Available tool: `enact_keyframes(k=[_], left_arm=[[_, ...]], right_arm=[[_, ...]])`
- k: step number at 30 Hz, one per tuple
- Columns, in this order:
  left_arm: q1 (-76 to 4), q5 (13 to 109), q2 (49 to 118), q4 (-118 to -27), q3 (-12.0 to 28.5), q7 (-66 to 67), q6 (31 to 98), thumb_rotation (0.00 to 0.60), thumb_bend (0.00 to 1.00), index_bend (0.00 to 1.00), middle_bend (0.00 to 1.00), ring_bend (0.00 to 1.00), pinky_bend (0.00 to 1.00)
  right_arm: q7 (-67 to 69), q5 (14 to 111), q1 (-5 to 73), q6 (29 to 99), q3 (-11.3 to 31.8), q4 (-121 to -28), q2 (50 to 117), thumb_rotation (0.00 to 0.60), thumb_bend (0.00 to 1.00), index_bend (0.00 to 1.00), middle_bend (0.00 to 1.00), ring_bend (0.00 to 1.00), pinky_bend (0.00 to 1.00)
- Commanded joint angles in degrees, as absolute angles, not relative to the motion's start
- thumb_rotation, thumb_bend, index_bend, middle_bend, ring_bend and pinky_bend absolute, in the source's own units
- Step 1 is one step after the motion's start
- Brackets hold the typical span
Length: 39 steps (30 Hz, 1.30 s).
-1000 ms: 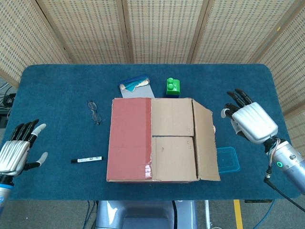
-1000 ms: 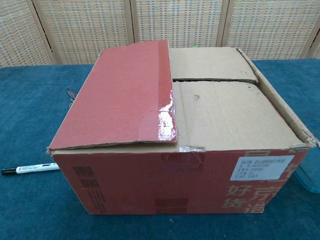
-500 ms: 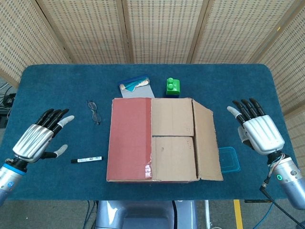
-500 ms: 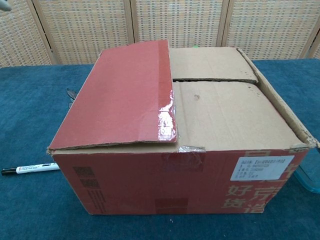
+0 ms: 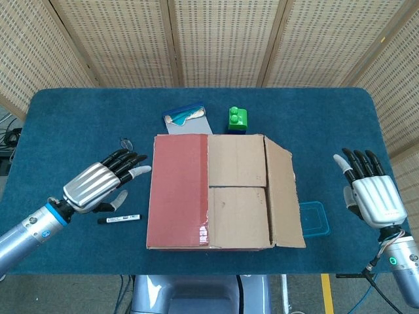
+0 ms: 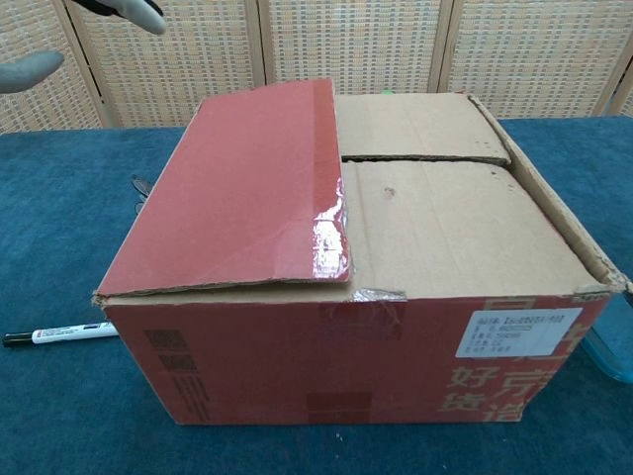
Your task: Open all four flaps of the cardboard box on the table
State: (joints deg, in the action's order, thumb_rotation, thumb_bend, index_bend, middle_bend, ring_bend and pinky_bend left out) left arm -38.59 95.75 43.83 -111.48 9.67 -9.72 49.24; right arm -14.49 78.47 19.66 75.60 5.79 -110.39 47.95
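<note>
We see the cardboard box [image 5: 222, 193] at the middle of the blue table [image 5: 78, 118], nearer its front edge. A red flap [image 5: 178, 190] lies flat over the left half of the top. Two plain brown flaps [image 5: 237, 190] lie flat beside it, meeting at a seam across the middle, and the right flap [image 5: 283, 193] is lifted off the top and leans outward. In the chest view, the box's [image 6: 346, 327] red front wall carries a white label [image 6: 516, 332] and printed characters, and glossy tape shines at the red flap's [image 6: 237, 198] corner.

Our left hand [image 5: 101, 183] hovers just left of the box, fingers spread and holding nothing, its fingertips [image 5: 136, 163] near the red flap's edge; only two fingertips [image 6: 30, 69] show in the chest view's top left corner. Our right hand [image 5: 372, 196] hangs at the table's right edge, well apart from the box, fingers extended and holding nothing.

A black-and-white marker [image 5: 119, 219] lies below the left hand, and eyeglasses [image 5: 129, 154] lie just beyond it. A blue pouch [image 5: 185, 116] and a green toy block [image 5: 237, 119] sit behind the box; a teal lid [image 5: 314, 219] lies just beside the right flap. Woven screens [image 5: 216, 39] close off the room behind. Bare cloth stretches between the teal lid and the right hand, and along the far side.
</note>
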Motion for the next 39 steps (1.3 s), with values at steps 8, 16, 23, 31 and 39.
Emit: enact_keyframes(k=[8, 16, 23, 31, 39], left_arm=[[-51.5, 96.8, 50.8, -107.4, 12.1, -17.1, 38.2, 0.561, 0.89, 0.16, 0.0, 0.0, 0.0], [-59.2, 94.4, 57.0, -104.3, 13.2, -17.7, 32.8, 0.447, 0.94, 0.22, 0.06, 0.0, 0.0], [-63.6, 90.2, 62.0, -101.8, 14.0, -16.7, 29.7, 0.446, 0.94, 0.26, 0.08, 0.0, 0.0], [-67.2, 84.5, 65.9, -99.3, 14.1, -11.3, 26.4, 0.447, 0.94, 0.3, 0.13, 0.01, 0.0], [-68.6, 78.1, 66.6, -99.7, 12.9, -4.2, 25.9, 0.428, 0.92, 0.37, 0.19, 0.04, 0.0]], right_arm=[[-13.8, 79.5, 16.6, 79.2, 5.1, -109.8, 49.2, 0.6, 0.67, 0.07, 0.04, 0.0, 0.0], [-13.5, 80.0, 15.5, 79.7, 5.3, -109.5, 49.2, 0.6, 0.67, 0.07, 0.04, 0.0, 0.0], [-12.7, 79.7, 15.0, 79.5, 5.6, -109.1, 49.0, 0.6, 0.67, 0.07, 0.04, 0.0, 0.0], [-11.4, 79.6, 14.4, 79.4, 5.8, -108.3, 49.1, 0.6, 0.67, 0.07, 0.04, 0.0, 0.0], [-10.1, 79.6, 13.8, 79.4, 6.1, -107.7, 49.0, 0.6, 0.67, 0.07, 0.04, 0.0, 0.0]])
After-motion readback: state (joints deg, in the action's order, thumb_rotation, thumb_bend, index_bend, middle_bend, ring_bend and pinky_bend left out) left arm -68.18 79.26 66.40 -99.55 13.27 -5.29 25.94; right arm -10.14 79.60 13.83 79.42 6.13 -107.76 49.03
